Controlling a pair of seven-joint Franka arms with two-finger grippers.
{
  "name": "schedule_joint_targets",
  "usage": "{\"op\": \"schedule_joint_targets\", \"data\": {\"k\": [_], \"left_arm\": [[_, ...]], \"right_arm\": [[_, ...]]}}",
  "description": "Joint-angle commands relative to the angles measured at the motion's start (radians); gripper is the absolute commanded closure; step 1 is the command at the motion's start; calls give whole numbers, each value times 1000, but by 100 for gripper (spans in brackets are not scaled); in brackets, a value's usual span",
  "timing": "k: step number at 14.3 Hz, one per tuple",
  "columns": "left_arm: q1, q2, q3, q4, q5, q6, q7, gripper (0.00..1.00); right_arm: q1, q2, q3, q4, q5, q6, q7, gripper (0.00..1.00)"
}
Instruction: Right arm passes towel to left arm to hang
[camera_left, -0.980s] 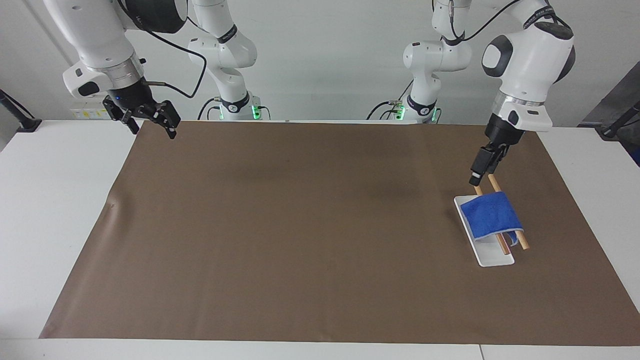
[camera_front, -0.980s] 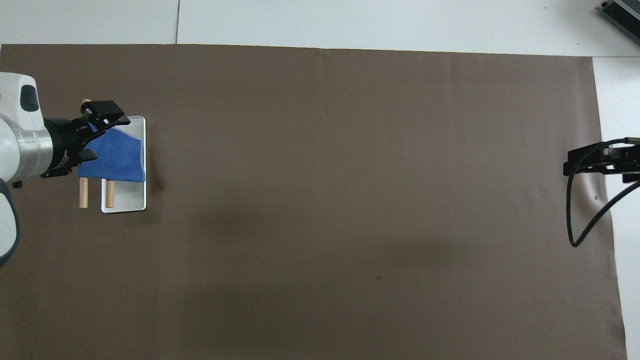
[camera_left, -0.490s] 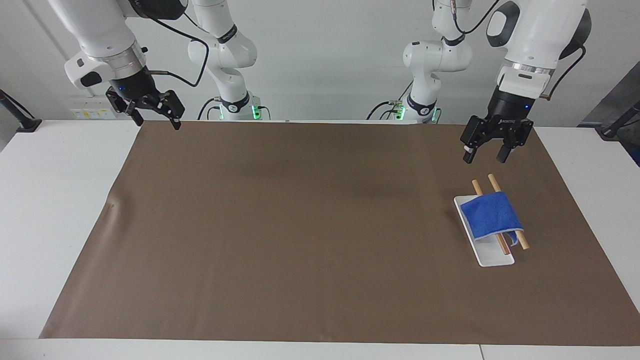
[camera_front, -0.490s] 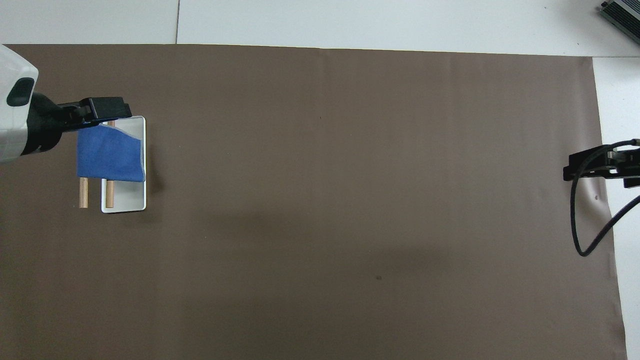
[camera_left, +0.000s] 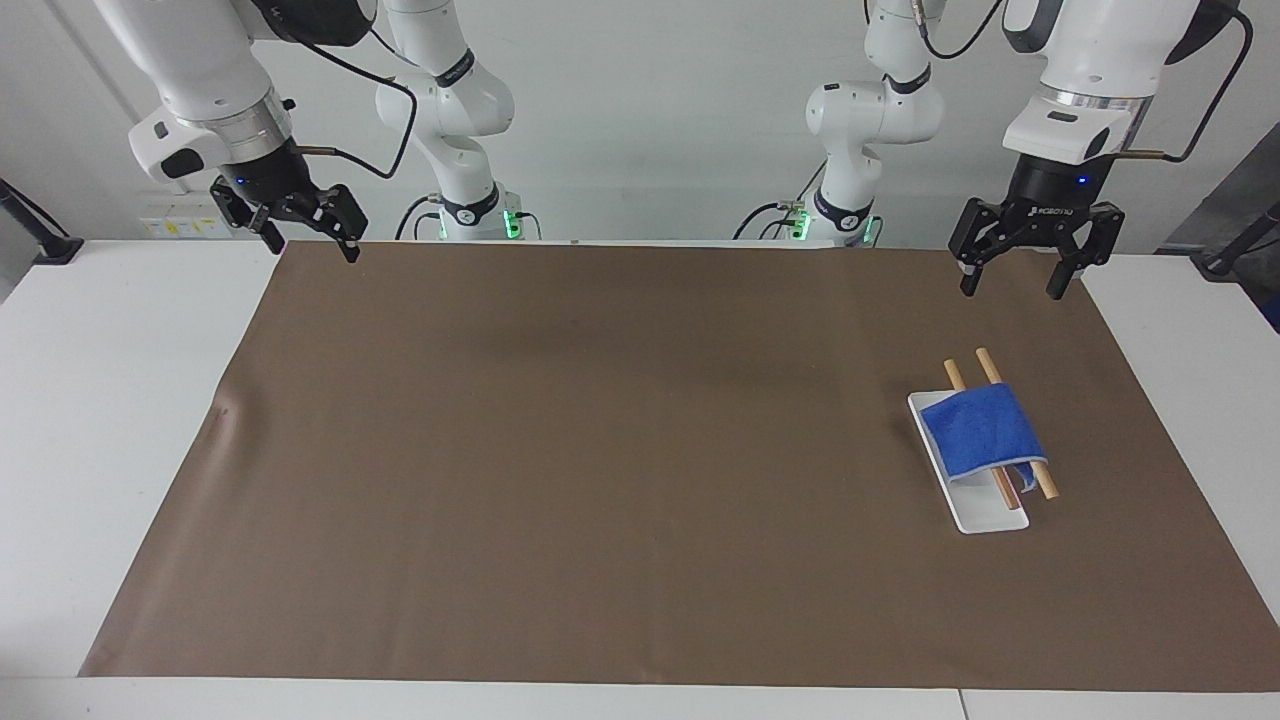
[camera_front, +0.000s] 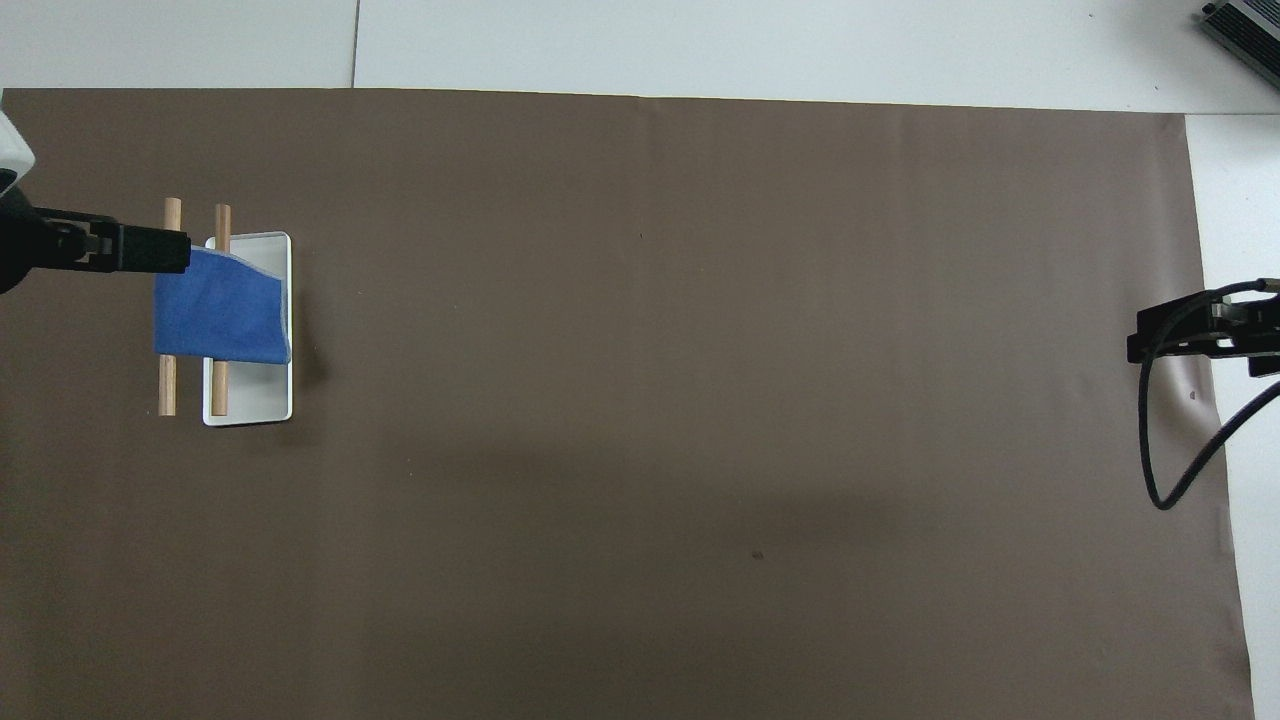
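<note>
1. Left end effector (camera_left: 1034, 272): raised over the mat's corner at the left arm's end of the worktop (camera_left: 120, 400), fingers spread, empty. In the overhead view it is cut off at the frame edge; only one dark finger shows.
2. Towel (camera_left: 980, 432): well below that end effector and apart from it, draped over two wooden rods (camera_left: 986, 367) above a white tray (camera_left: 985, 515). The cloth hides the rods' middles and much of the tray.
3. Right end effector (camera_left: 304, 233): up over the mat's corner at the right arm's end, waiting, fingers apart, holding nothing. Overhead, it is partly cut off and crossed by its black cable (camera_front: 1150, 430).
4. Brown mat (camera_left: 600, 450) covers most of the worktop.
</note>
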Motion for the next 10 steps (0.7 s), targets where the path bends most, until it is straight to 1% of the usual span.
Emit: {"op": "schedule_joint_targets", "data": {"k": [1,2,5,7,10], "left_arm": [[12,39,13,77,-38,-138,37,0],[35,39,15,82,-50,-179,73,0],[44,25,15,73,-55,-273,118,0],[47,4,12,56,-55,-294,120,0],[57,4,12,54,-55,-293,118,0]], "right_arm": [[-6,-8,6,-12,-9,-6,16,0],[-6,-7,6,-12,-11,-4,16,0],[-6,-8,6,-15,-11,6,16,0],[-7,-8,6,-15,-11,8,16,0],[-6,-8,6,-15,-11,9,17,0]]}}
